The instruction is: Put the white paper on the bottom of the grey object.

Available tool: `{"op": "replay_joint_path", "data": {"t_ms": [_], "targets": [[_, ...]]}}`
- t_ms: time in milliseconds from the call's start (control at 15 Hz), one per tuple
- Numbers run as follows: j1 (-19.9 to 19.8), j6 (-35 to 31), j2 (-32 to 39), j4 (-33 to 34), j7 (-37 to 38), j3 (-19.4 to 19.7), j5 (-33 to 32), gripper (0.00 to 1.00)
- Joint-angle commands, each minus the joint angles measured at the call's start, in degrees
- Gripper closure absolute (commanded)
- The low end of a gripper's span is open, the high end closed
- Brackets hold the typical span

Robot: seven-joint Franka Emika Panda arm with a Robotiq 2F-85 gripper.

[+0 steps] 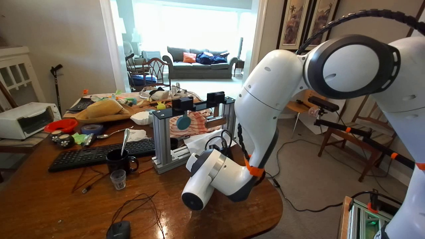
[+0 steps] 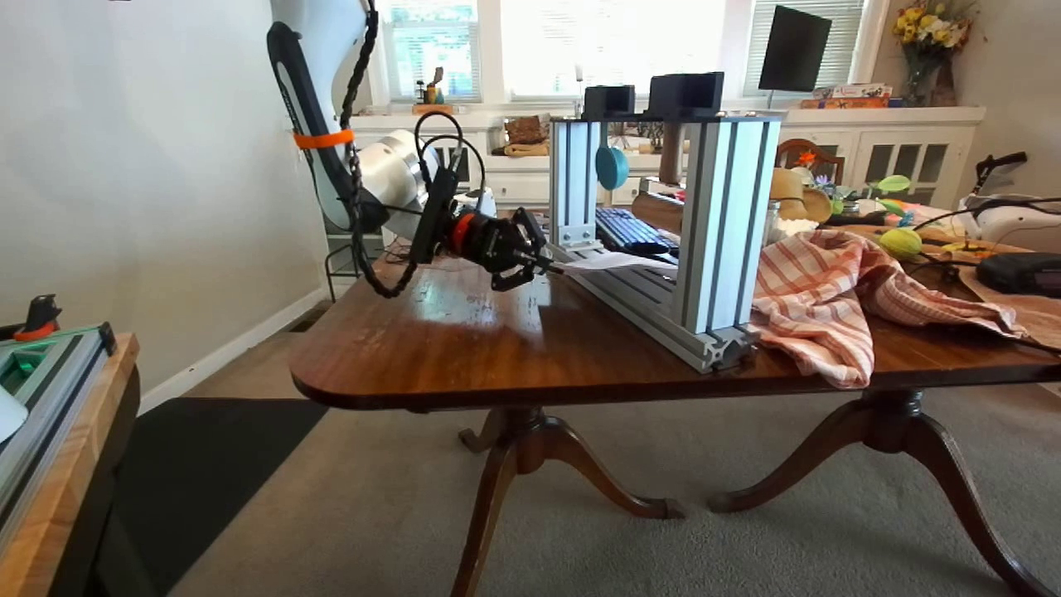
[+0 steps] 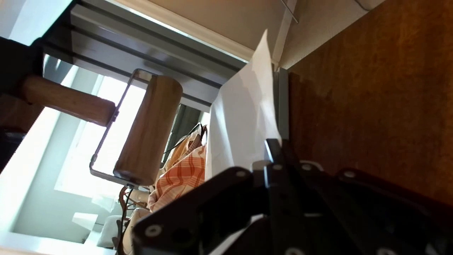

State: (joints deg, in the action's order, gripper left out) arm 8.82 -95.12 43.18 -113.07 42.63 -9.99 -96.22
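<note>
The grey rack (image 1: 161, 142) stands on the wooden table; its metal posts (image 2: 729, 224) and base rails show in both exterior views. My gripper (image 2: 554, 267) is shut on the near edge of the white paper (image 2: 617, 261) at the rack's open side. The paper (image 1: 199, 142) reaches in between the posts, low over the base rails. In the wrist view the closed fingertips (image 3: 277, 143) pinch the curled sheet (image 3: 240, 113), with a base rail (image 3: 284, 102) beside it. Whether the sheet touches the base I cannot tell. In an exterior view the arm hides the fingers.
A wooden roller (image 3: 150, 131) and a teal disc (image 1: 183, 122) hang from the rack's top. A checked cloth (image 2: 829, 298) lies on its far side. A keyboard (image 1: 99, 156), black mug (image 1: 118, 161), glass (image 1: 118, 180) and mouse (image 1: 119, 229) are on the table.
</note>
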Motion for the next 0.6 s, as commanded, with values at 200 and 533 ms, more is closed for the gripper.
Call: {"op": "replay_joint_path", "data": {"t_ms": [200,533], "targets": [[-0.61,-1.73,3.28,4.95,0.17,0.73,-0.25,1.0],[-1.13,-2.49,4.45,7.07,-0.32,0.78,0.39,1.0]]}}
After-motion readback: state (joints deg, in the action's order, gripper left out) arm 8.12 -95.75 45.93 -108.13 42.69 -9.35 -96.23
